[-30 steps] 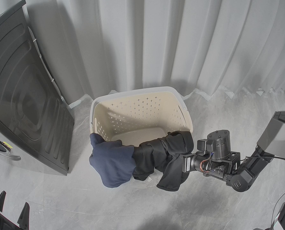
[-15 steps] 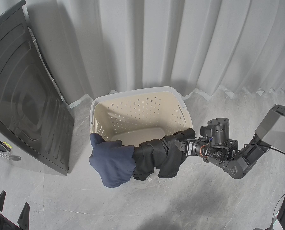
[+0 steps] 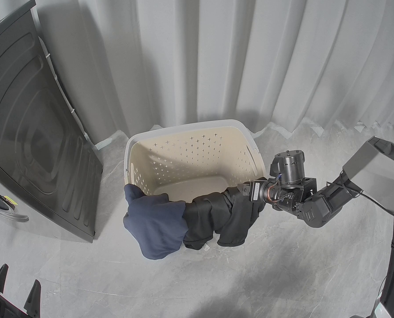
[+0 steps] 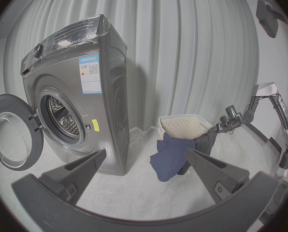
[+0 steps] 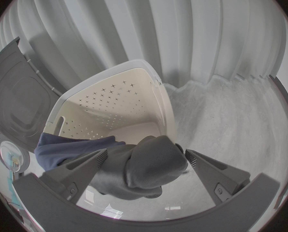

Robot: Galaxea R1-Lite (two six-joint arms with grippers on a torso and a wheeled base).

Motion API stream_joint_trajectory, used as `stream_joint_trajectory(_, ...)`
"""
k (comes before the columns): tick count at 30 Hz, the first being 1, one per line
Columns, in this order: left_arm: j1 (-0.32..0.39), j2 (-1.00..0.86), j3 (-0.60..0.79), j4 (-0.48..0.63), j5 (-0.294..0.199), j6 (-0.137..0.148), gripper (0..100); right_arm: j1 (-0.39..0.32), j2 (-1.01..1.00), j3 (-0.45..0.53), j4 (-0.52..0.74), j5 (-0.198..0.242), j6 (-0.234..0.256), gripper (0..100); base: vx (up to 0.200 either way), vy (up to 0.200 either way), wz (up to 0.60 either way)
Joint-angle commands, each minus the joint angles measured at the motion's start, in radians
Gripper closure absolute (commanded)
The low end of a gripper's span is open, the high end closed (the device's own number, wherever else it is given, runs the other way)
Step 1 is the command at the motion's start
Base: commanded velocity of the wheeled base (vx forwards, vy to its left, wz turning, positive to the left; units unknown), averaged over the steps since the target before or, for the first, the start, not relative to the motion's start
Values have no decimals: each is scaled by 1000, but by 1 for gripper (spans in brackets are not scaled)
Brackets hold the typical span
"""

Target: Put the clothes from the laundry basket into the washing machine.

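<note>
Right claw (image 5: 146, 157) was at the near right corner of the laundry basket (image 3: 192, 126), fingers spread wide with a bunched fold of the black garment (image 3: 219, 219) between them; whether the pads pressed the cloth could not be told. Black garment lay draped over the basket's near rim directly under and ahead of this claw, its loose end hanging outside the wall toward the floor (image 3: 272, 266). Navy garment (image 3: 155, 228) hung over the same rim farther to the claw's left, touching the black one. Pale perforated basket walls stood just beyond the claw, with the white curtain (image 3: 232, 45) behind them. Washing machine (image 4: 82, 91) stood well off to the claw's left, its round door (image 4: 13, 132) swung open and the drum (image 4: 61, 118) showing. Left claw (image 4: 145, 153) was high above the floor and well apart from the basket, fingers apart, nothing between them; both garments lay ahead of it and the machine's opening ahead to its left.
</note>
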Motion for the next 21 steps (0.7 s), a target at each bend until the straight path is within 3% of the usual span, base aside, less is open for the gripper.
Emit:
stream_joint_trajectory(1, 0, -12, 15, 0, 0, -1, 0, -2, 52, -51, 16, -21, 2, 0, 0, 0, 0)
stream_joint_trajectory(11, 0, -12, 15, 0, 2, -1, 0, 13, 59, -18, 116, -29, 2, 0, 0, 0, 0)
stream_joint_trajectory(16, 0, -12, 15, 0, 2, -1, 0, 39, 25, 44, 116, -29, 1, 0, 0, 0, 0)
stream_joint_trajectory(21, 0, -12, 15, 0, 2, -1, 0, 61, -1, 41, 111, -29, 4, 0, 0, 0, 0)
